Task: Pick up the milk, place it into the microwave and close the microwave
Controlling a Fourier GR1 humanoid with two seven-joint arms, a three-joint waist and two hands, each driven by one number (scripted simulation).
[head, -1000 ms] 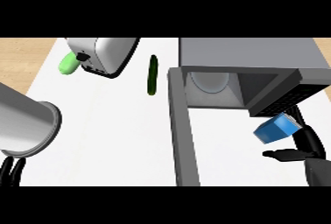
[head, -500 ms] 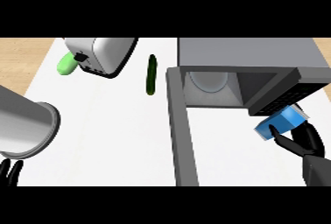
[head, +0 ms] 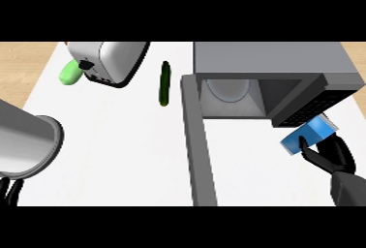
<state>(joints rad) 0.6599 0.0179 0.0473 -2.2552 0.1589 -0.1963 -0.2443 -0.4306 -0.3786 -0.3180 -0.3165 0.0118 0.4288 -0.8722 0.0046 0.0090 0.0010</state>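
Milk is being held by the right hand, which is curling its fingers and thumb round the near end of the blue carton, so the picking up is looking done. The carton is hanging tilted near the right edge of the tabletop, just in front of the dark control panel of the microwave, and it is not yet inside; I cannot tell whether it is touching the panel or is only close to it. The microwave is standing at the far right corner of the tabletop, and its door is standing wide open, reaching toward the near edge as a long grey bar. Inside the open cavity a pale round turntable is showing. The cavity is opening to the left of the carton, so in my judgement the hand is needing to carry the milk leftward and then inward, past the corner of the panel, before letting it go. After this the door is waiting to be swung shut, so two of the three steps are not yet done. The left hand is resting at the near left corner, mostly out of view, just in front of a big grey metal pot; the part that is showing is looking straight and relaxed, holding nothing. A toaster, a dark green cucumber and a light green thing are lying along the far edge, well apart from the work.
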